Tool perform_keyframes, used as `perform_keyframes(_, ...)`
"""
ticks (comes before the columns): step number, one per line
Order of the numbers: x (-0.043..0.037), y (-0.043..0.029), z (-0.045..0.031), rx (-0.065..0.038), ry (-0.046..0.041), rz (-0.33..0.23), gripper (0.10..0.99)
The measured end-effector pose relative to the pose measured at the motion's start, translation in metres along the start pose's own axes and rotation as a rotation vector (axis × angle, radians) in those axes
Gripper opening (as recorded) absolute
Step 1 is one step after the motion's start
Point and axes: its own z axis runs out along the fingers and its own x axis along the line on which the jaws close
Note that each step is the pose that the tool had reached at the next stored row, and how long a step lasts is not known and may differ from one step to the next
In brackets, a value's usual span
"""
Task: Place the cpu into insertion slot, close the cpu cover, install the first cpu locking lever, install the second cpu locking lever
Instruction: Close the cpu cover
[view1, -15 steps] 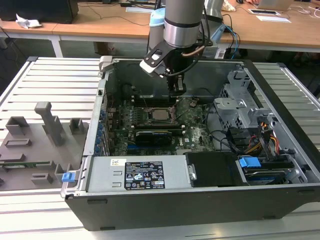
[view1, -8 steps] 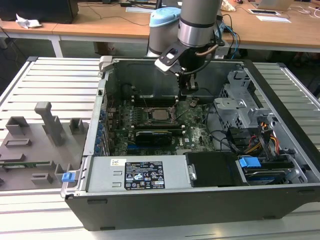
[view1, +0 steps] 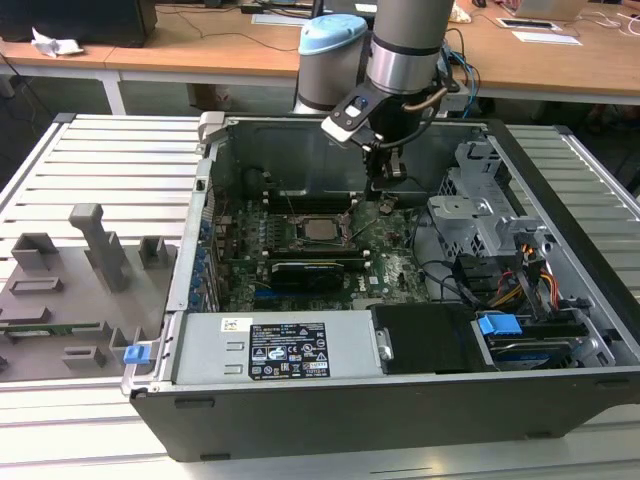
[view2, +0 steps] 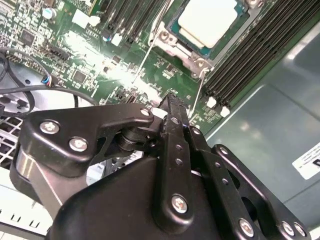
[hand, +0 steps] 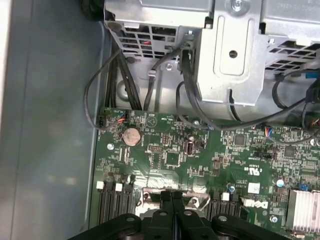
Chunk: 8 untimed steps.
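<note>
The cpu (view1: 320, 228), a pale silver square, lies flat in the insertion slot (view1: 298, 228) on the green board. In the second wrist view the cpu (view2: 207, 20) is ringed by the grey metal cpu cover (view2: 174, 46), which lies down around it. Two thin wire levers (view2: 142, 62) (view2: 200, 92) run out from the socket's corners toward my fingers. My gripper (view1: 384, 198) hangs low inside the case, just to the exterior view's right of the socket. Its black fingertips (view2: 172, 102) are pressed together with nothing between them, close to the second lever. In the first wrist view the gripper (hand: 172, 196) is shut above the board.
A long black card (view1: 305, 270) lies in front of the socket. A grey drive cage (view1: 480, 215) with cables stands at the exterior view's right, and the power supply (view1: 270, 350) sits along the front. Memory slots (view2: 250, 55) flank the socket. A grey fixture tray (view1: 80, 290) rests outside the case.
</note>
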Motion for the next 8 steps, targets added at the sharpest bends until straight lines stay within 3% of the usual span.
perform_keyframes(8,-0.0004,0.0084,0.0008,0.002,-0.0020,0.000,0.106)
